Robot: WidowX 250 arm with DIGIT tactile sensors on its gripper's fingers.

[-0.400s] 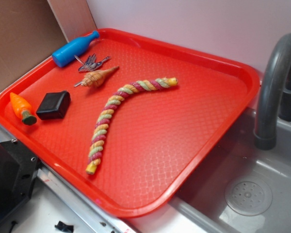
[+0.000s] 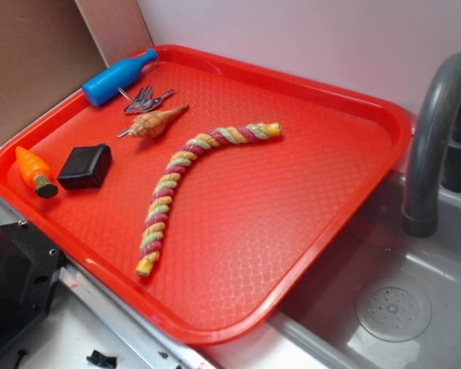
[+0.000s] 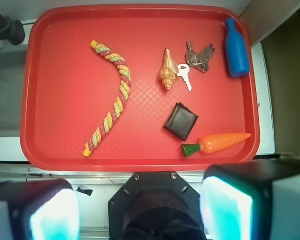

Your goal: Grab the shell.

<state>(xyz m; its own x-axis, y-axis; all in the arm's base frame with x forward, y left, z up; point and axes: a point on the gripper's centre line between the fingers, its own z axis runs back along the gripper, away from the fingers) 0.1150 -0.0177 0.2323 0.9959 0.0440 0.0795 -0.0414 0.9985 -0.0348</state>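
Hand [image 3: 140,212]: bottom of wrist view, two blurred pale fingers [image 3: 52,212] spread wide apart, released, grasping nothing, short of the tray's near rim.

Tray [image 3: 65,75]: red, textured, on the bench beside a grey sink [image 2: 392,307].

Carrot [image 3: 217,143]: orange toy, near right, lying along the near rim.

Black block [image 3: 180,121]: just beyond the carrot.

Rope [image 3: 110,97]: multicoloured, twisted, curved, left of centre.

Shell [image 3: 167,75]: tan, ridged, spiral, lying flat mid-tray, right of the rope, touching a silver key [image 3: 185,77].

Key bunch [image 3: 200,56]: beyond.

Blue bottle [image 3: 237,47]: far right corner, lying flat.
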